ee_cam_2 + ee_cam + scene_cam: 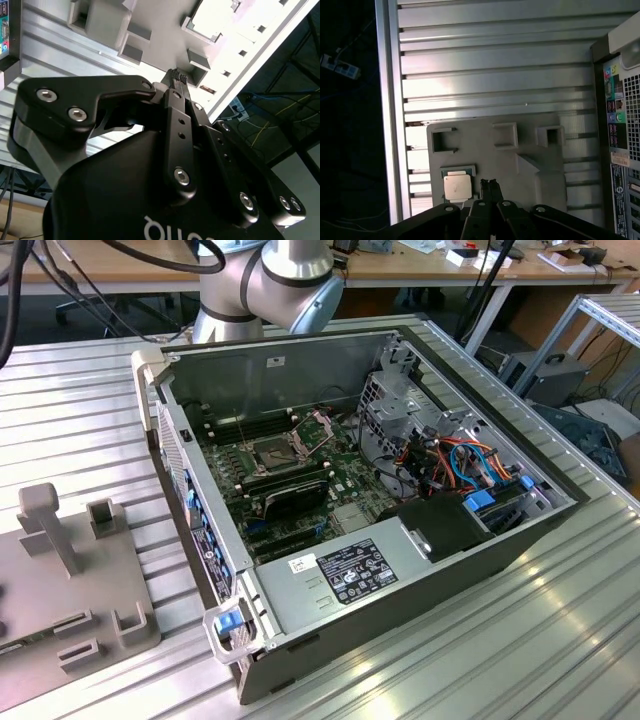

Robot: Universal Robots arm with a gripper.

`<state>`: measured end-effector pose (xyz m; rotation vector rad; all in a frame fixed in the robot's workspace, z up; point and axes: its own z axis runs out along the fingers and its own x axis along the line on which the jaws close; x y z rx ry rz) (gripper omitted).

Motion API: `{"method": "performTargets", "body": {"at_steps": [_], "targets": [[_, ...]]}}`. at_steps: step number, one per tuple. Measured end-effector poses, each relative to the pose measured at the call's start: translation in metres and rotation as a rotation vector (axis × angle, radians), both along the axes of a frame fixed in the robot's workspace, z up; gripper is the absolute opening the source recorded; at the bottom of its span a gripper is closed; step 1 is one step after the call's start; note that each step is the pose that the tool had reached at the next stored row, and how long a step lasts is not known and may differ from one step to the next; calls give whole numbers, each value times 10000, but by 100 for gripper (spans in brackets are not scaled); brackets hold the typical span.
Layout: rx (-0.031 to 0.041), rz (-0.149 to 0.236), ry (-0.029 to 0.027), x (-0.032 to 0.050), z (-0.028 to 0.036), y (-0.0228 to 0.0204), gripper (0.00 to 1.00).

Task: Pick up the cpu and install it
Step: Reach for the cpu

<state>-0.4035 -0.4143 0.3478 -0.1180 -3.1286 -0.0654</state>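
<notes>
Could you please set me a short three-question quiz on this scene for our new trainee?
1. In the exterior view, on which side of the case does the grey fixture stand?
2. True or false: the gripper is wide open.
3. The cpu lies: A inside the case; B in a recess of the fixture, beside the gripper's tips; C clamped in the gripper.
Key: 1 left; 2 false, it is shut on nothing; 3 B.
</notes>
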Motion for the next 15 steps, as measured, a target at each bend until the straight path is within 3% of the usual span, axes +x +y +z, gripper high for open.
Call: {"method": "performTargets", "body": {"at_steps": [5,15], "targets": [[0,-2,0,-1,-2,-65,11],[0,-3,-1,-67,-117,-139,11]]}}
